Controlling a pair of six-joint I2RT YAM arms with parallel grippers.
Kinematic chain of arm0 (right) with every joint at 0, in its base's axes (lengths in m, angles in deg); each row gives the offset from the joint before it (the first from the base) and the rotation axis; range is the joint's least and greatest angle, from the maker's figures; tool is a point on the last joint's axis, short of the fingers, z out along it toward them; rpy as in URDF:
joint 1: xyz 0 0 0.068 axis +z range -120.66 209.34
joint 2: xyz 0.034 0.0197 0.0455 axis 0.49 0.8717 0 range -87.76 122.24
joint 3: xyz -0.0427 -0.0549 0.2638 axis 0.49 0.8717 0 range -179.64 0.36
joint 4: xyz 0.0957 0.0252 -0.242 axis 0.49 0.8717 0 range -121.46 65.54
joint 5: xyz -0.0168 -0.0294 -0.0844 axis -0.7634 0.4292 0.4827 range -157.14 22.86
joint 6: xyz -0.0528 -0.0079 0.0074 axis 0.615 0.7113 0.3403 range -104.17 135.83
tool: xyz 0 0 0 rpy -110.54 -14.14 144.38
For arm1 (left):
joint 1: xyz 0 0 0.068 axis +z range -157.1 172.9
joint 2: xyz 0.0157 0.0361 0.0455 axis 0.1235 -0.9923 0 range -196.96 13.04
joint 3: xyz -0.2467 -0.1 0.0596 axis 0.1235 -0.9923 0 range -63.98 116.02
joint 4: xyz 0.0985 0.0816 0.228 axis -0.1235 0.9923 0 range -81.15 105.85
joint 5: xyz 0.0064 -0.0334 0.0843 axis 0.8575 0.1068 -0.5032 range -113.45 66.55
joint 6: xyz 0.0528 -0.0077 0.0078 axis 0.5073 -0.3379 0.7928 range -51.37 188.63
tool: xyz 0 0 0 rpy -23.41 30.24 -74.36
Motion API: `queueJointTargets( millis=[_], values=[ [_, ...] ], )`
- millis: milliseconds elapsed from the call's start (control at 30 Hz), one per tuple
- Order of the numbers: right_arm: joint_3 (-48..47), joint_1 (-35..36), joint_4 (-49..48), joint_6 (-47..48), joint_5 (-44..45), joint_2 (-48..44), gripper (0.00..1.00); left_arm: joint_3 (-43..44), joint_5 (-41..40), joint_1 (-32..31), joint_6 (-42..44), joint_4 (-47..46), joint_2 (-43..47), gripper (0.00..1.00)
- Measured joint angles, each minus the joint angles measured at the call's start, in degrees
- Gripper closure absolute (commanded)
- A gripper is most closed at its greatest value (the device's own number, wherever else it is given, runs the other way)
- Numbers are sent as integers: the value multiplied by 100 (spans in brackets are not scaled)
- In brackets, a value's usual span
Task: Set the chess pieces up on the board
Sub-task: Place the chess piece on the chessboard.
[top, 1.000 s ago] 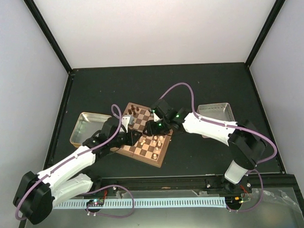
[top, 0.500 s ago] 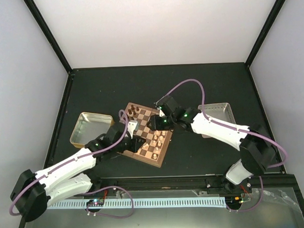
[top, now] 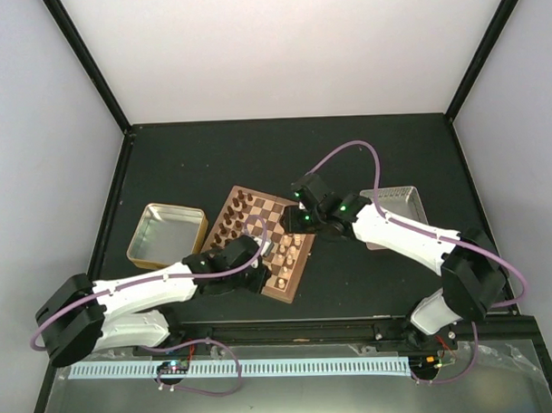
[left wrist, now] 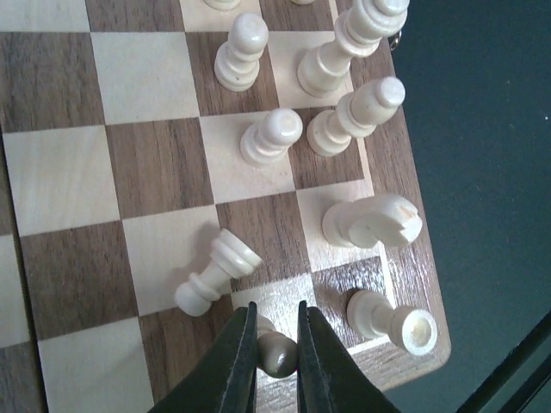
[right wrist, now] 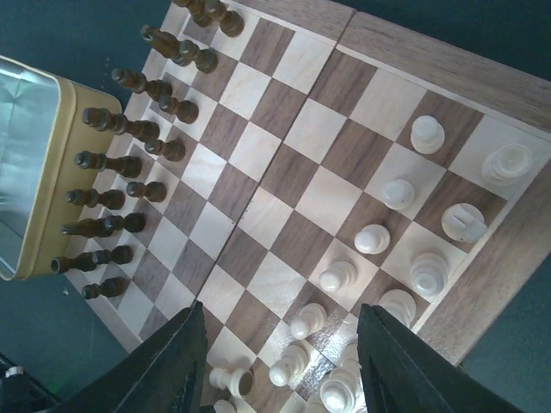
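The wooden board (top: 267, 216) lies mid-table, with dark chessmen along its far-left side. Cream chess pieces (top: 292, 251) stand on its near-right side. My left gripper (top: 266, 259) is at the board's near corner; in the left wrist view it (left wrist: 277, 344) is shut on the rounded head of a cream pawn (left wrist: 277, 353) standing on the board (left wrist: 69, 172). A cream pawn (left wrist: 215, 274) lies toppled beside it, near a cream knight (left wrist: 372, 221). My right gripper (top: 299, 221) hovers open and empty above the board (right wrist: 284, 129), over several cream pieces (right wrist: 372, 238).
A gold tin tray (top: 165, 234) sits left of the board, touching its edge (right wrist: 26, 155). A pinkish-grey tray (top: 391, 205) lies to the right, under the right arm. Dark chessmen (right wrist: 129, 163) line two rows at the board's left side.
My left gripper has moved from over the board's middle to its near-right corner and closed on a cream pawn. My right gripper has drawn back to the right, uncovering the board's middle.
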Motion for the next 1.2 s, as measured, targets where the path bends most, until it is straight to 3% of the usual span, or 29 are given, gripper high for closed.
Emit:
queueJointTargets(
  millis=[333,800,1200],
  values=[
    [0,-2,275,13,208,-52,51,59,-31,-7,83,-280,-254,96],
    [586,-2,170,203,522,-887,51,-26,-35,-74,-61,-590,-332,93],
    [774,-2,-28,297,531,-997,51,-22,-94,-267,-258,-435,-264,93]
  ],
)
